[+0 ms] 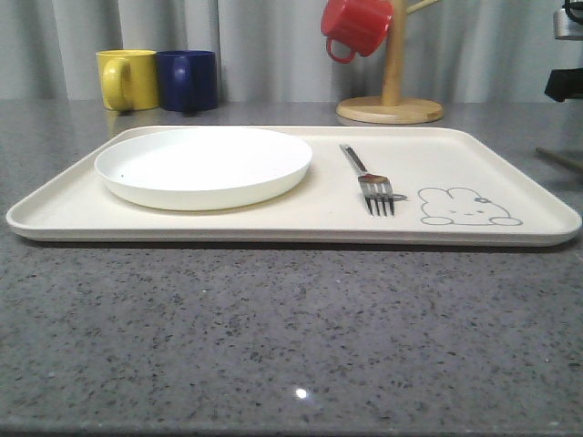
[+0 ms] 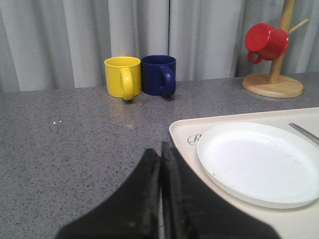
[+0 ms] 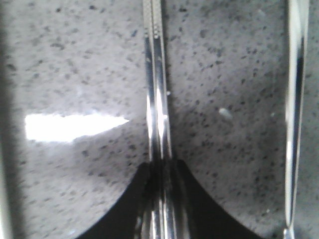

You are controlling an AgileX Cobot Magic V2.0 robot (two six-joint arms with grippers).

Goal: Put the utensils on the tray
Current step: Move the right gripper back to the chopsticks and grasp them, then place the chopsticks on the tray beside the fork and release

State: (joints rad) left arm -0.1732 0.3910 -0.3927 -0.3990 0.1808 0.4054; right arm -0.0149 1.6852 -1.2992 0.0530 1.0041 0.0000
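A silver fork (image 1: 371,182) lies on the cream tray (image 1: 510,173), right of the white plate (image 1: 205,164) and beside the bunny drawing. In the right wrist view my right gripper (image 3: 160,167) is shut on a pair of silver chopsticks (image 3: 154,89) that stretch away over the grey counter. Another slim silver handle (image 3: 295,109) lies beside them; I cannot tell which utensil it is. My left gripper (image 2: 160,149) is shut with nothing in it, hovering by the tray's corner (image 2: 182,134) near the plate (image 2: 259,159). The fork's handle end (image 2: 305,132) shows past the plate.
A yellow mug (image 1: 127,79) and a dark blue mug (image 1: 188,80) stand behind the tray at the left. A wooden mug tree (image 1: 392,91) with a red mug (image 1: 355,25) stands behind at the right. Grey speckled counter lies in front of the tray.
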